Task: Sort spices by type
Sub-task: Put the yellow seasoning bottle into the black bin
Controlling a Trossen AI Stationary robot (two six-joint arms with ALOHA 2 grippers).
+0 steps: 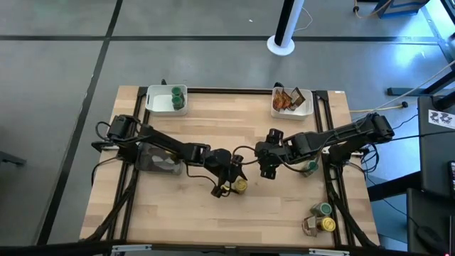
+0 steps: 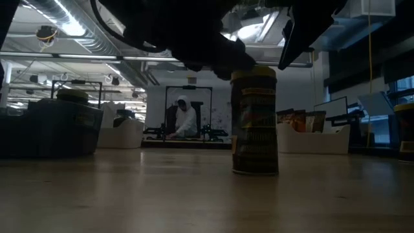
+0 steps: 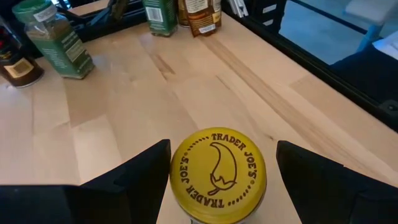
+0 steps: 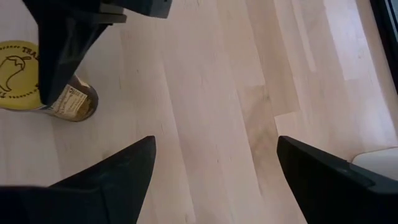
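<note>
My left gripper (image 1: 229, 186) sits just below the centre of the high view, over the pale wooden table (image 1: 185, 213). Its two dark fingers (image 3: 134, 177) stand apart on either side of a small round jar with a yellow lid (image 3: 217, 174). A gap shows between each finger and the lid, so the jar is framed, not clamped. In the high view the same jar (image 1: 241, 185) appears as a yellow dot just right of my fingertips. In the low view it stands upright on the wood (image 2: 254, 120), right of centre.

My right gripper (image 1: 268, 169) hangs a little right of centre in the high view, near the left one but apart from it. Its fingers (image 4: 112, 180) are spread wide over bare wood and hold nothing. The yellow lid shows at the left edge of that wrist frame (image 4: 15, 74).

Other spices:
- White rectangular tray, upper left of the high view (image 1: 158, 104), holds green-lidded jars (image 1: 176, 99).
- White rectangular tray, upper right (image 1: 304, 108), holds brown-orange packets (image 1: 285, 99).
- Lower right corner of the table: one green-lidded jar (image 1: 324, 209) and one yellow-lidded jar (image 1: 328, 225), close together.
- One more green-lidded jar (image 1: 311, 167) lies partly under my right arm.

A dark tray (image 1: 153, 158) sits under my left arm at mid-left. A person in white (image 2: 185, 118) is in the room beyond the table, centre of the low view.
</note>
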